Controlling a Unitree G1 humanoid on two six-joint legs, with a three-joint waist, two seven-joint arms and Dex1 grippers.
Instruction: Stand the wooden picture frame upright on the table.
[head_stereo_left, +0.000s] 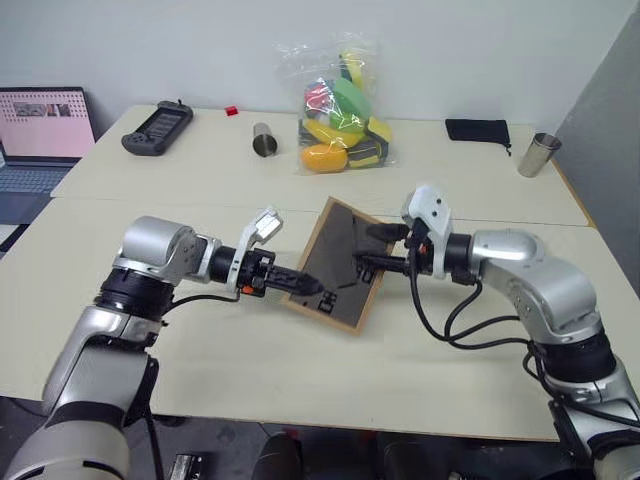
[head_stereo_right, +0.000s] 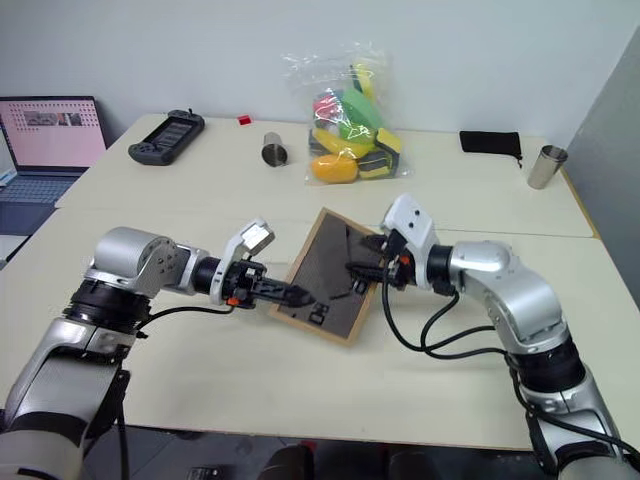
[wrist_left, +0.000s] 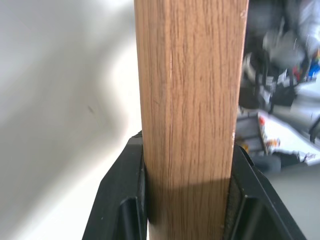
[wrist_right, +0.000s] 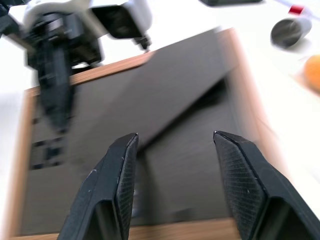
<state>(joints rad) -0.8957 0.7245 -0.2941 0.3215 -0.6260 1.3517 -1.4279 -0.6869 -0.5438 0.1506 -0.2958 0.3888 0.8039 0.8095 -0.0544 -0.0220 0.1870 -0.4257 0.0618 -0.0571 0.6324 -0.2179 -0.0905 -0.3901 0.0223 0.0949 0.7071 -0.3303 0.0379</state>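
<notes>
The wooden picture frame (head_stereo_left: 335, 265) is held tilted above the table (head_stereo_left: 200, 190), its dark back panel and fold-out stand facing me. My left gripper (head_stereo_left: 305, 285) is shut on the frame's left light-wood edge; in the left wrist view the wood (wrist_left: 190, 100) sits clamped between both black fingers (wrist_left: 122, 200). My right gripper (head_stereo_left: 375, 250) is open at the frame's right side. In the right wrist view its fingertips (wrist_right: 125, 150) hover spread over the dark back panel (wrist_right: 165, 100), holding nothing. The picture side is hidden.
At the back of the table are a clear bag of colourful toys (head_stereo_left: 340, 110), a lying metal cup (head_stereo_left: 264, 140), a black handheld device (head_stereo_left: 157, 127) and a small red piece (head_stereo_left: 231, 110). A black pouch (head_stereo_left: 478, 130) and an upright metal cup (head_stereo_left: 538, 154) are back right. A laptop (head_stereo_left: 40, 140) stands far left.
</notes>
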